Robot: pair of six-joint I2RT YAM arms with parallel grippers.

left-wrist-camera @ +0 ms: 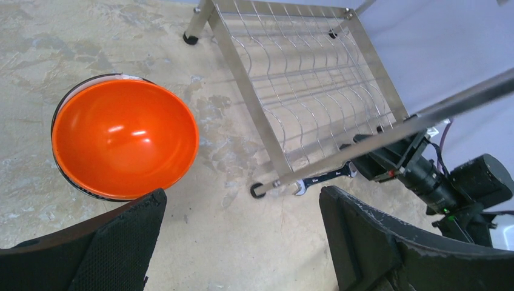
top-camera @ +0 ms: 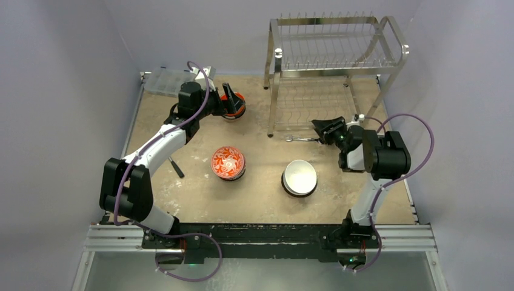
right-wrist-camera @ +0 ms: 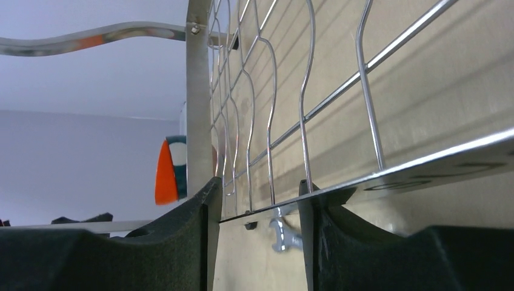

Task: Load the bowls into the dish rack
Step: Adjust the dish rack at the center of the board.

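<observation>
- Right claw [right-wrist-camera: 257, 200] — black fingers part-way apart, most likely stopped on something between them. The lower front rail of the dish rack [top-camera: 339, 71] runs between the fingers. A small wrench [right-wrist-camera: 283, 235] lies on the table [top-camera: 260, 200] in line with the gap, under that rail; whether a finger touches it I cannot tell.
- Left claw [left-wrist-camera: 242, 194] — spread wide and empty, above the table, with the orange bowl [left-wrist-camera: 124, 136] upright just beside one finger.
- Near the arm bases, a red-and-white patterned bowl [top-camera: 228, 162] and a white-inside dark bowl [top-camera: 299, 177] sit upright on the table, apart from each other and outside the rack.
- Dish rack stands at the far right edge.
- Clear plastic box [top-camera: 165, 80] lies in the far left corner, behind the left arm.
</observation>
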